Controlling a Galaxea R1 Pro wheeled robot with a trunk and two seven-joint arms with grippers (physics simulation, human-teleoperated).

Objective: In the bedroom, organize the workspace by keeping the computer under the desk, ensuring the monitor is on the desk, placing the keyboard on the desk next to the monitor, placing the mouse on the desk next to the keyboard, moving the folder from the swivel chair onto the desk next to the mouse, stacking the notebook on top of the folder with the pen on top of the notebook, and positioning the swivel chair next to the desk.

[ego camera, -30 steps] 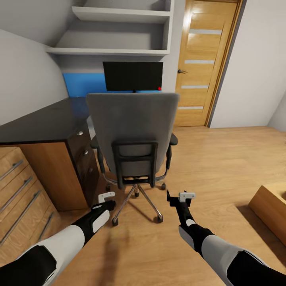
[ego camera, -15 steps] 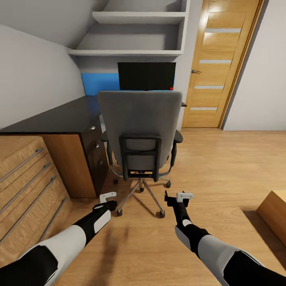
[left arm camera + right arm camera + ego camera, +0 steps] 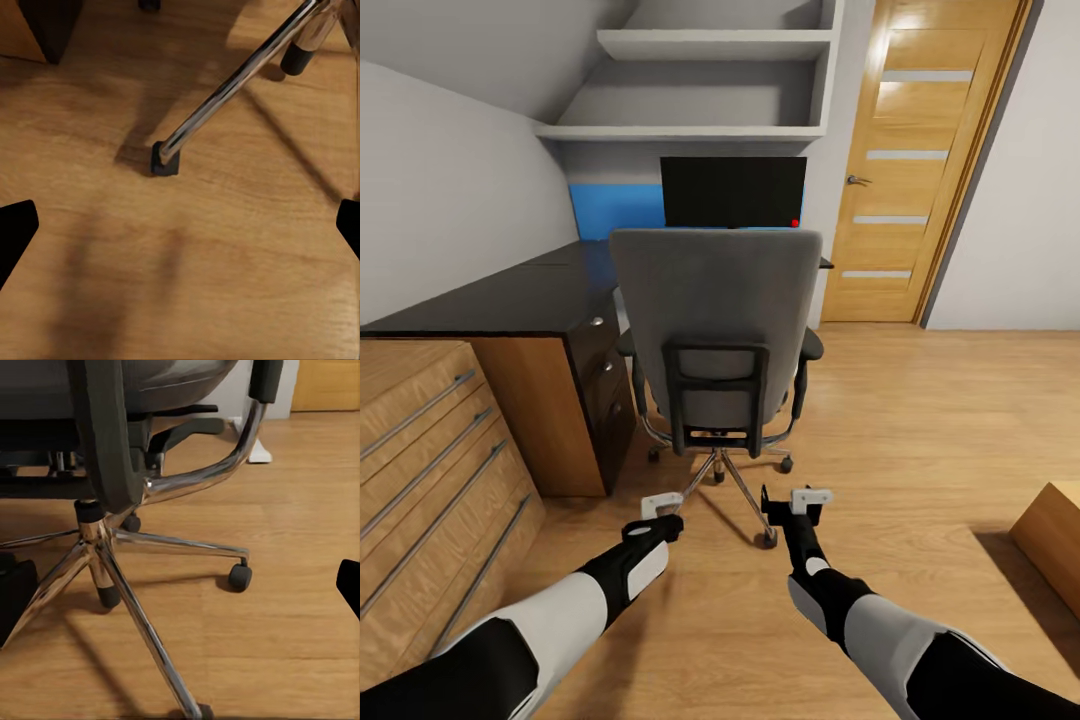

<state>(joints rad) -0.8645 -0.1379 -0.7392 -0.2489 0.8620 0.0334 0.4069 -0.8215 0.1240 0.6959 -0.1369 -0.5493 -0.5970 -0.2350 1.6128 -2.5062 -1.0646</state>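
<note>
The swivel chair (image 3: 715,320) stands with its grey back toward me, pushed up to the black desk (image 3: 510,295). Behind it on the desk is the monitor (image 3: 733,190), its red dot at a lower corner. My left gripper (image 3: 660,508) hangs open low over the floor by the chair's chrome base (image 3: 735,480). My right gripper (image 3: 792,500) is open beside the same base. The left gripper (image 3: 180,232) looks at a chrome leg and its castor (image 3: 165,159); the right gripper (image 3: 180,592) looks at the chair's base (image 3: 112,540). The chair back hides the seat. Folder, keyboard, mouse, notebook, pen and computer are out of view.
A light wooden chest (image 3: 420,450) with bar handles stands at the left, against the desk's brown side panel. A wooden door (image 3: 920,160) is at the back right, a wooden box corner (image 3: 1050,540) at the right edge. A blue wall panel (image 3: 615,210) and shelves (image 3: 690,130) are behind the desk.
The view shifted a second ago as the camera moved, then held. In the last half second my left gripper swung inward toward the chair base and my right gripper edged left.
</note>
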